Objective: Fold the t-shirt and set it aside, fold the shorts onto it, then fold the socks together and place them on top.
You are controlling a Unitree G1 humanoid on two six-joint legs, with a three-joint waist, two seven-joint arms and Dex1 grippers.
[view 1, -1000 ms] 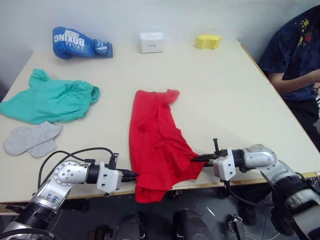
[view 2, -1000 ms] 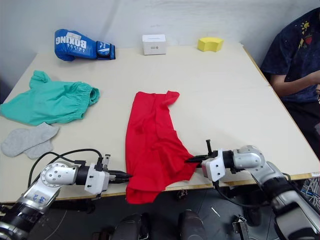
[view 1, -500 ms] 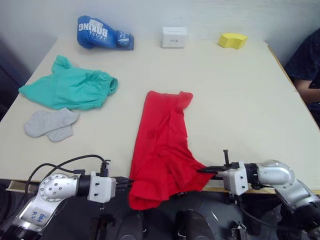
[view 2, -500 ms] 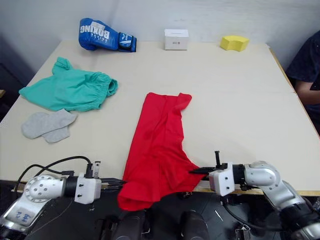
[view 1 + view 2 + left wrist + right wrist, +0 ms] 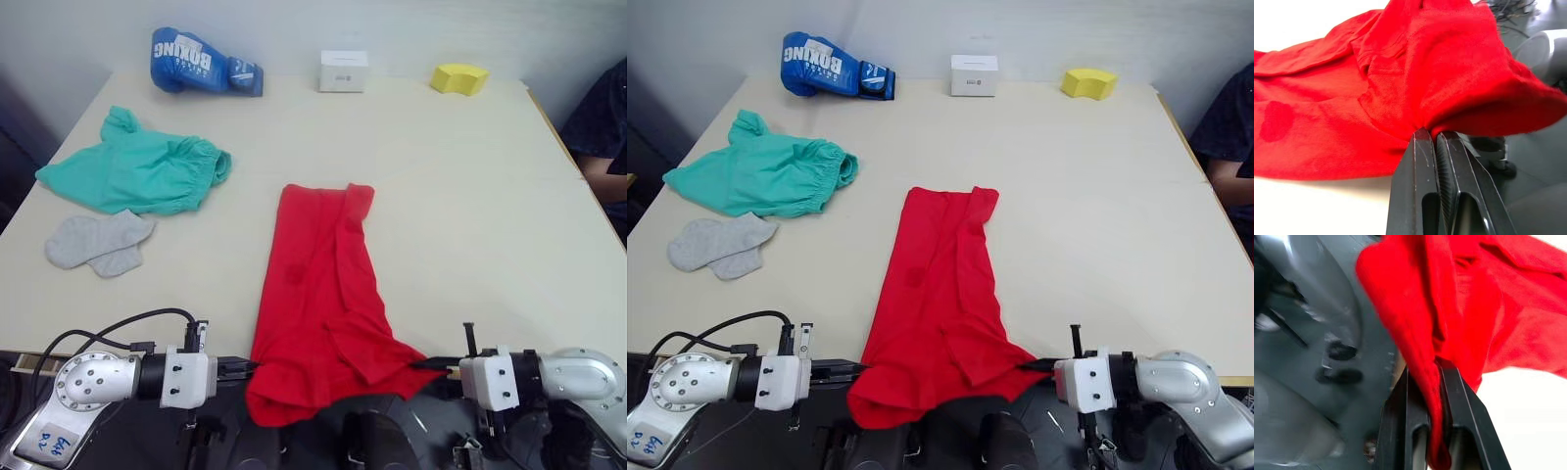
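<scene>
Still on the first step: left gripper (image 5: 1431,139) and right gripper (image 5: 1431,369) both clamped on the red t-shirt (image 5: 318,294) hem overhanging the table's (image 5: 470,196) near edge, next needing a lift toward the far edge.

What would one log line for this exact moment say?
stage: folding t-shirt | left tool: shut on t-shirt | right tool: shut on t-shirt | shirt's near end hangs off table edge | shorts, socks: untouched
</scene>
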